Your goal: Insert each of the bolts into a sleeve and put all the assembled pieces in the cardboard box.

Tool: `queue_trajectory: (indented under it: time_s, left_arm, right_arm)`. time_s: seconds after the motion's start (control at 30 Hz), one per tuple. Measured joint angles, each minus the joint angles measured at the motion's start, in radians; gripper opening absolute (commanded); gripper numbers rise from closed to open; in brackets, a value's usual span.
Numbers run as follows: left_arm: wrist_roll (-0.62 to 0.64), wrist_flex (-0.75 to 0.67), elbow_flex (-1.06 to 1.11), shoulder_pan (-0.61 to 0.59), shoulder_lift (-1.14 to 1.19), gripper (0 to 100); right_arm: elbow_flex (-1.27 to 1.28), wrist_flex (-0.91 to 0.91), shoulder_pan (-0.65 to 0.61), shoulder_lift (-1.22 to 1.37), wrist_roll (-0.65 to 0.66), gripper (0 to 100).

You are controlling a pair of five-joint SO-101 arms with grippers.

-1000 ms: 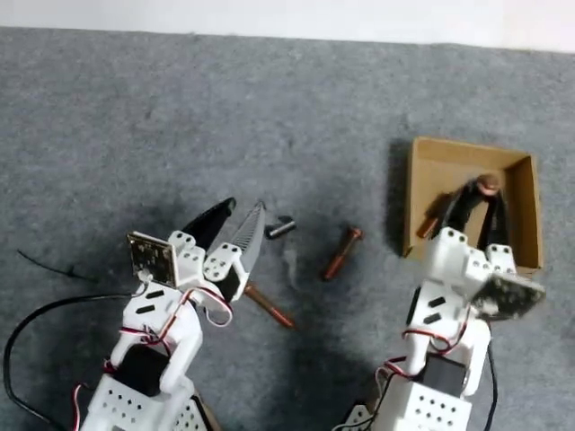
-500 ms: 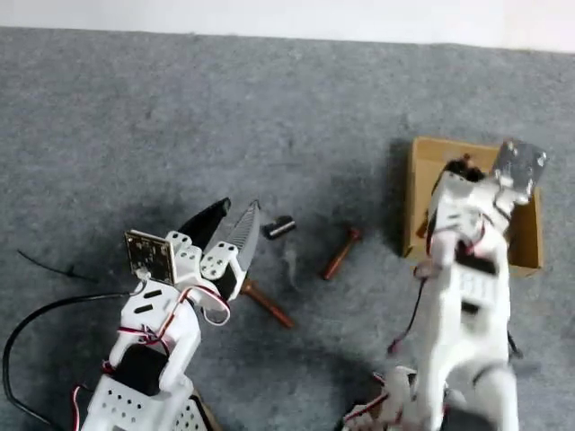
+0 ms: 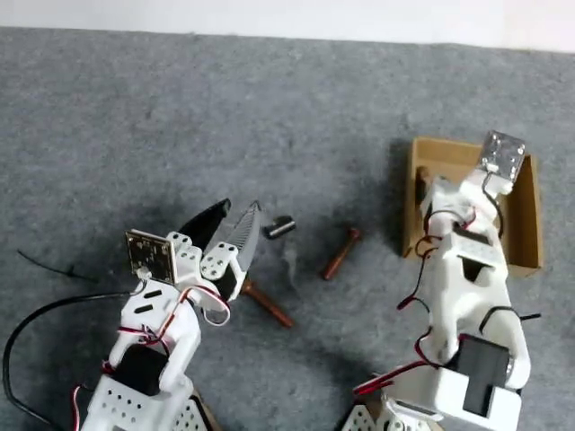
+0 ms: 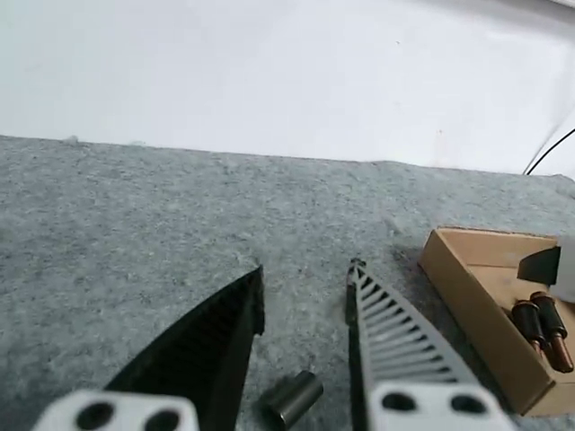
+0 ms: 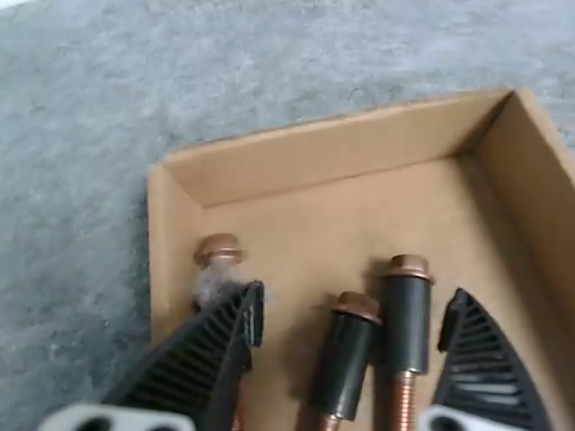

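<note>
My left gripper is held open above the grey mat, its tips just short of a small dark sleeve. The same sleeve lies between the open fingers in the left wrist view. One copper bolt lies loose mid-table, and another bolt sticks out from under the left arm. My right gripper hangs open over the cardboard box. Two sleeved bolts lie in the box between the fingers. A third piece is partly hidden behind one finger.
The cardboard box sits at the right of the mat with the right arm stretched over it. A thin black cable lies at the far left. Bare carpet stretches toward the far wall.
The right arm has stretched forward and come down over the box; the sleeved bolt it held a second ago now lies in the box. The left arm has barely shifted.
</note>
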Motion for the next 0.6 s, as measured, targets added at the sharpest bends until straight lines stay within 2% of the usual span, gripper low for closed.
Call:
queue_trajectory:
  time_s: [0.1, 0.2, 0.37, 0.5, 0.6]
  left_arm:
    - [0.000, 0.000, 0.000, 0.000, 0.000, 15]
    - [0.000, 0.000, 0.000, -0.015, 0.000, 15]
    - [0.000, -0.031, 0.000, -0.183, 0.000, 15]
    - [0.000, -0.044, 0.000, -0.224, 0.000, 15]
    - [0.000, -0.044, 0.000, -0.235, 0.000, 15]
  right_arm:
    - [0.040, 0.075, -0.052, -0.110, 0.000, 28.4]
    - [0.120, 0.152, -0.158, -0.275, 0.000, 28.4]
    - [0.250, 0.278, -0.368, -0.534, 0.000, 28.4]
    - [0.279, 0.397, -0.520, -0.583, 0.000, 28.4]
    - [0.279, 0.413, -0.562, -0.569, 0.000, 28.4]
